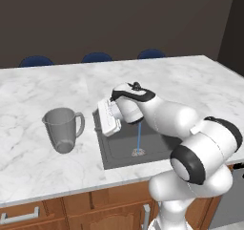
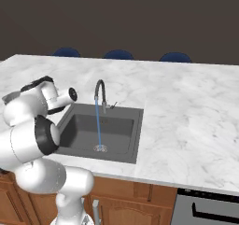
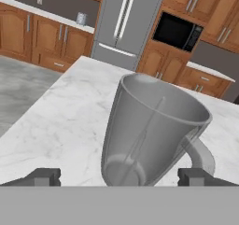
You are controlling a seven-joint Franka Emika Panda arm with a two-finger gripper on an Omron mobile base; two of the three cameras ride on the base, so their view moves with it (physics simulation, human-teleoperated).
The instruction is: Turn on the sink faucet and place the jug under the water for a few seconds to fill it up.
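The sink faucet is easy to see in the right base view, but in the left base view the white arm hides it. There the water seems to fall from behind the arm. The arm also hides the right part of the sink in the left base view and its left rim in the right base view. The water is a thin blue line that drops straight down onto the small round drain in the bottom of the sink. The sink has nothing else in it. The jug stands upright on the white marble bench, to the left of the sink and a little apart from it. Its handle points toward the sink. You can see through the jug, and it looks empty. In the hand view the jug is close and big, and its base is cut off at the bottom. The jaws are wide open and hold nothing. One dark tip sits on each side of the jug's lower part, not touching it. Three blue chair tops peek up behind the far edge of the bench. In the hand view a fridge and a microwave stand among brown cupboards far behind the jug.
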